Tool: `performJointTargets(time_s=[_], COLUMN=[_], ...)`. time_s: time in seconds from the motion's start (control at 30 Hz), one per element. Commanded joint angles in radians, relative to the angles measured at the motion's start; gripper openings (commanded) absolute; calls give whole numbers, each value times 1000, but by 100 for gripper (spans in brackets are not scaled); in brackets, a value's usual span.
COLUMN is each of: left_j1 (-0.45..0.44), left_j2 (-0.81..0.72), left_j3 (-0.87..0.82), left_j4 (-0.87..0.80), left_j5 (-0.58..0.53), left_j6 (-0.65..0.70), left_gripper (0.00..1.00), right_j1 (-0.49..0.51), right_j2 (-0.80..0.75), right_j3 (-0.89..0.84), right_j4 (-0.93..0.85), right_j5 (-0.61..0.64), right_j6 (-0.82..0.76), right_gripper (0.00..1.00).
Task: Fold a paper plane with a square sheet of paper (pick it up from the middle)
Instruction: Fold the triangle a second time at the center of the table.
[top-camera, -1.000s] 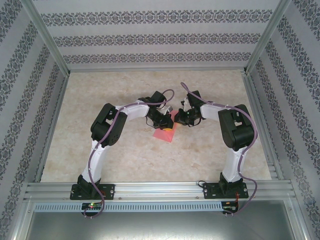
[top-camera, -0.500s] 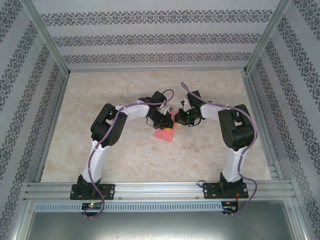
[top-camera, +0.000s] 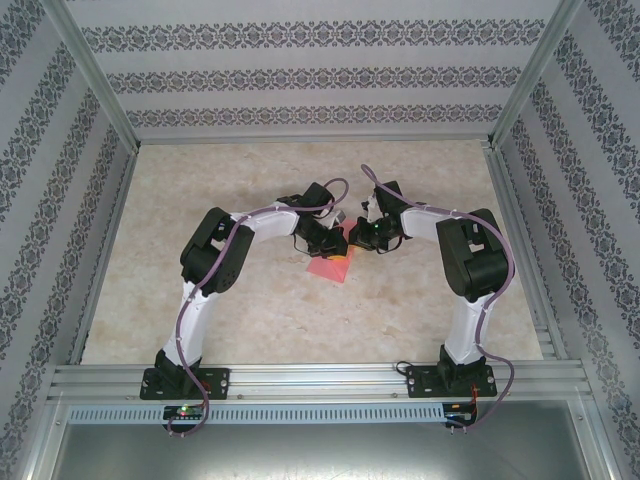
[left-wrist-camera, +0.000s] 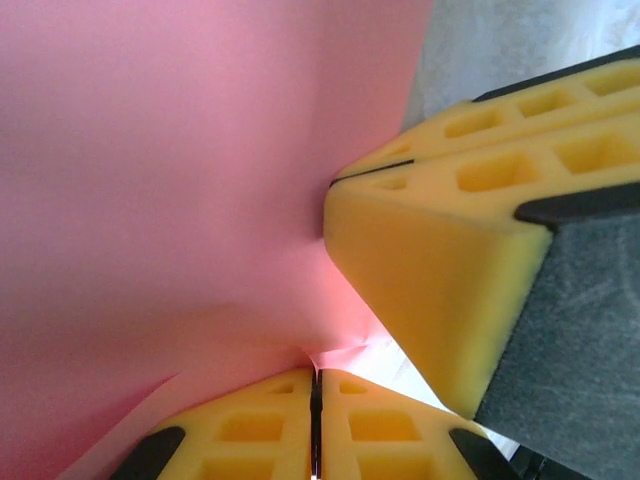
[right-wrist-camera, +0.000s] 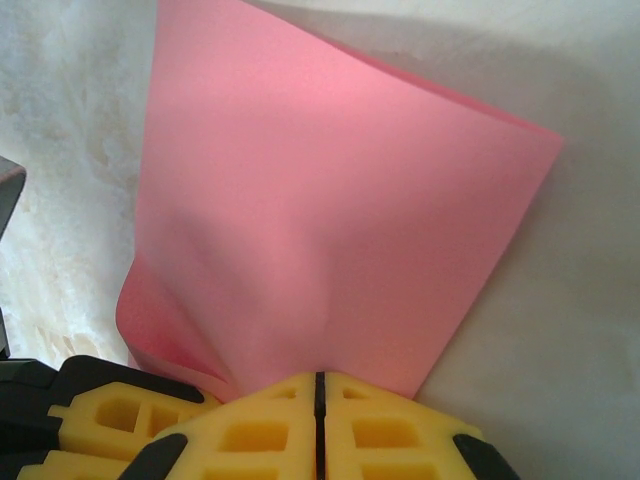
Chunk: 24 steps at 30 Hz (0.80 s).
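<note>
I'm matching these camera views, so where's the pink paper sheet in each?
Top external: the pink sheet sits at the middle of the table, by the right gripper.
Left wrist: left and top of the picture.
Right wrist: centre, rising from the bottom edge.
Shared landmark: that gripper, shut on the sheet: right side in the left wrist view, bottom centre in its own.

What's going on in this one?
Two arms are working on one pink sheet over the middle of the table. The left fingers and the right fingers are both shut on the sheet, pinching it close together near one edge. The sheet bows loosely and seems at least partly lifted off the table. No sharp crease shows, so there is no plane shape yet.
</note>
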Motion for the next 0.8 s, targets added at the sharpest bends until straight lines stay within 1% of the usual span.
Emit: performJointTargets(time_s=[0.0, 0.37, 0.57, 0.77], left_j1=[-3, -4, -4, -6], left_j2=[-30, -79, -59, -35], left_j3=[-35, -64, -60, -44], left_j4=[28, 37, 54, 38], left_j5=[-88, -103, -68, -40], left_j6=[-11, -10, -17, 6], left_gripper=[11, 11, 11, 12], right_j1=[-4, -6, -6, -6], right_j2=[16, 10, 9, 9], right_j3=[-13, -10, -12, -10], right_j4=[-44, -48, -48, -50], right_j5=[15, 16, 15, 15], right_j6=[-19, -21, -22, -22], right_gripper=[9, 9, 9, 9])
